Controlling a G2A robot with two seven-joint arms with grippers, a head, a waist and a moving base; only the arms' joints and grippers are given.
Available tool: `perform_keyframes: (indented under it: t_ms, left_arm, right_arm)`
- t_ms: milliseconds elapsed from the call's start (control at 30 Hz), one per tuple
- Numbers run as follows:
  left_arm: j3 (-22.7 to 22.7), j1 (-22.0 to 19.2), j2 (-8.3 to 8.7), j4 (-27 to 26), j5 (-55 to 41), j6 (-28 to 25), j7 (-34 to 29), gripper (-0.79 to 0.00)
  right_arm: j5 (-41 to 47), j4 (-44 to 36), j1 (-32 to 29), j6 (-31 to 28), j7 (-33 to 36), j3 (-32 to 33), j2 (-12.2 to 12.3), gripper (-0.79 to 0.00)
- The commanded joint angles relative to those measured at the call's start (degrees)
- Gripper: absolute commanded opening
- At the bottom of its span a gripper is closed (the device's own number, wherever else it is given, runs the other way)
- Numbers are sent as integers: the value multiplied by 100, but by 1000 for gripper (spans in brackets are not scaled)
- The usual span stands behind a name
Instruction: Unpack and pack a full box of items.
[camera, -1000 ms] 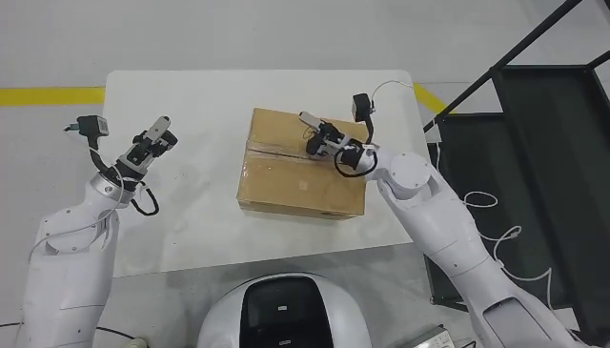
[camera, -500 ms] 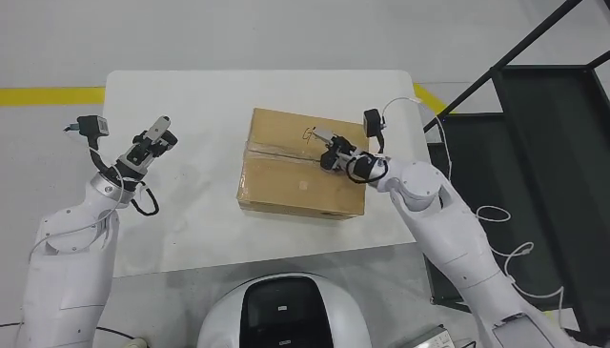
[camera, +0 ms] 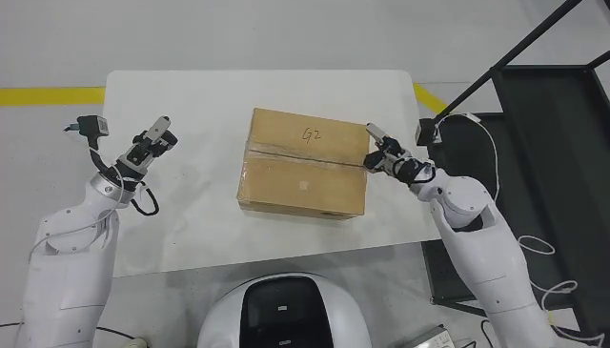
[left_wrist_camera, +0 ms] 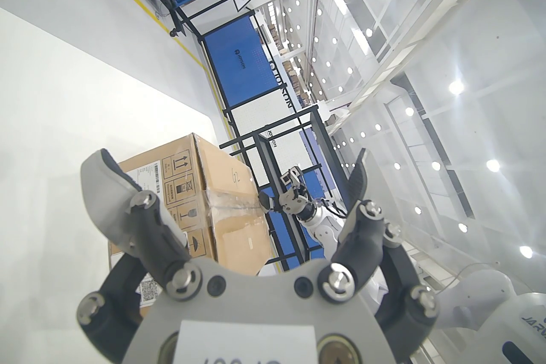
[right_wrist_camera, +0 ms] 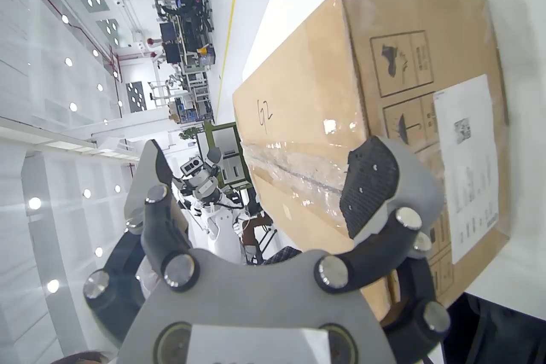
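A closed brown cardboard box (camera: 303, 162) sits in the middle of the white table (camera: 200, 214), its top flaps sealed with clear tape along the seam (right_wrist_camera: 294, 169). My right gripper (camera: 375, 146) is open just off the box's right edge, level with the seam; in its wrist view the gripper (right_wrist_camera: 264, 169) has one finger over the box's taped seam and nothing between its fingers. My left gripper (camera: 158, 133) hovers open over the table's left part, well apart from the box (left_wrist_camera: 204, 186), and its wrist view shows it (left_wrist_camera: 230, 173) empty.
A dark metal rack (camera: 534, 110) stands right beside the table's right edge, close behind my right arm. White labels are stuck on the box's end faces (right_wrist_camera: 467, 165). Bare tabletop lies left of and in front of the box.
My right gripper has drawn back from above the box's top, moving right along the taped seam to just past the box's right edge. The left arm has not moved.
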Motion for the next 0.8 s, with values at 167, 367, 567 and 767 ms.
perform_keyframes:
  t_ms: [167,367,567,767]
  left_arm:
    - [0,0,0,0,0,0,0,0]
    - [0,0,0,0,0,0,0,0]
    - [0,0,0,0,0,0,0,-1]
    - [0,0,0,0,0,0,0,0]
  right_arm:
    - [351,-365,-643,-584,-291,518,9,0]
    - [752,-368,-976,-1329,-512,658,-39,0]
    - [801,-313,-1005,-1473,-593,659,-52,-1]
    - [796,-315,-1004,-1462,-589,660,-51,-1]
